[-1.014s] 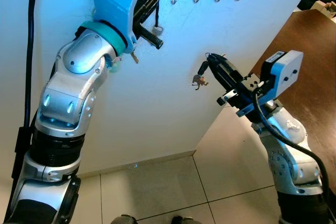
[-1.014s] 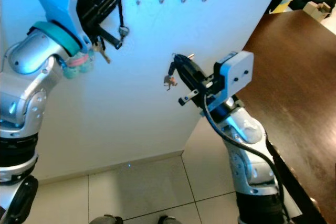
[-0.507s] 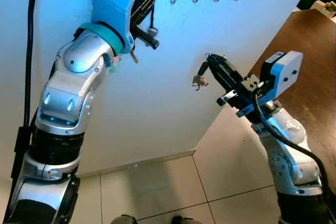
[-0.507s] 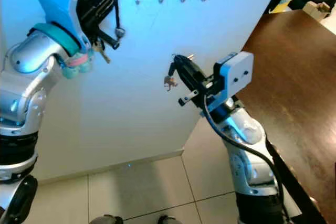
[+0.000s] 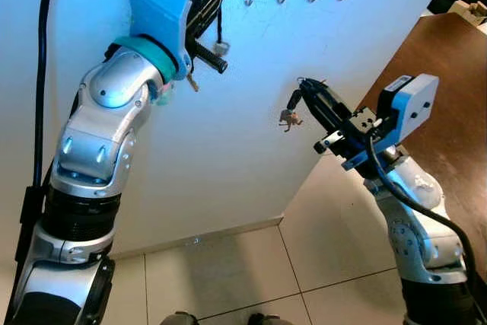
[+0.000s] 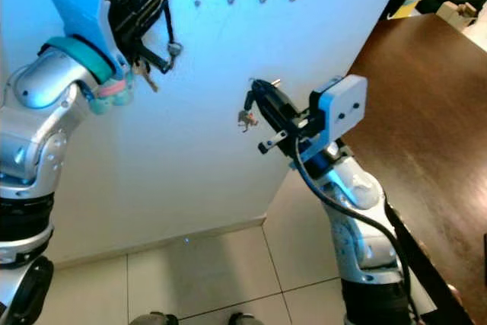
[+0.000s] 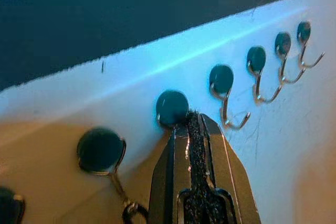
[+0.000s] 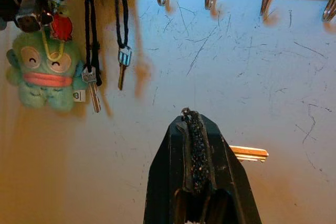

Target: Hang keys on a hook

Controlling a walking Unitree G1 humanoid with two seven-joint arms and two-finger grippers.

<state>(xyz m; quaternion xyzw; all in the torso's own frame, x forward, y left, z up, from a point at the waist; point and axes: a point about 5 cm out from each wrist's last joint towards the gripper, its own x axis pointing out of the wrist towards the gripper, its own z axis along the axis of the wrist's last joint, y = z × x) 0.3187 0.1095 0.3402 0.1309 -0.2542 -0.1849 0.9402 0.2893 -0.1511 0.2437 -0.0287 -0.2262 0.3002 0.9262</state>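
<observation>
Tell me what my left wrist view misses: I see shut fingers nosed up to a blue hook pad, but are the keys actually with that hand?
Observer: Yes. A key dangles on a black cord under the left hand.
Operator: And the other arm?
Observer: The right hand is raised too, lower than the hook row, pinching a second small key.
Operator: Anything beside the wall?
Observer: A dark wooden table stands on the robot's right.
</observation>
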